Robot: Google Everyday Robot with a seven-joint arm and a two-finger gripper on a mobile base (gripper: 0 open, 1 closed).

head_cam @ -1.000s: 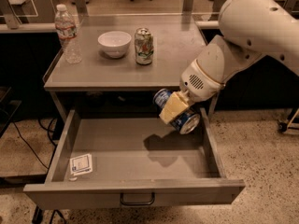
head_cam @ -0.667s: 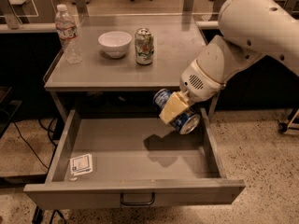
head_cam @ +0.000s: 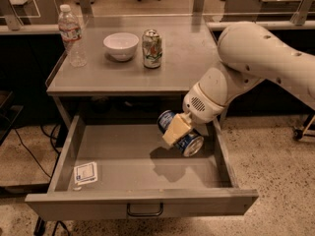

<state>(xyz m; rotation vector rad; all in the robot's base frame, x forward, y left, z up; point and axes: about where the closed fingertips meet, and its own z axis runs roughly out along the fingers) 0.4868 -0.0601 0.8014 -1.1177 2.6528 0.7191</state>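
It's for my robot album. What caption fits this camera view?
The gripper, fingers shut on a blue can, hangs over the open drawer.

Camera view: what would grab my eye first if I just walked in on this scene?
The big white arm reaching in from the right, its gripper clamped on a blue can held tilted over the open drawer. A small packet lies in the drawer's front left corner, and on the table above stand a water bottle, a white bowl and a green can.
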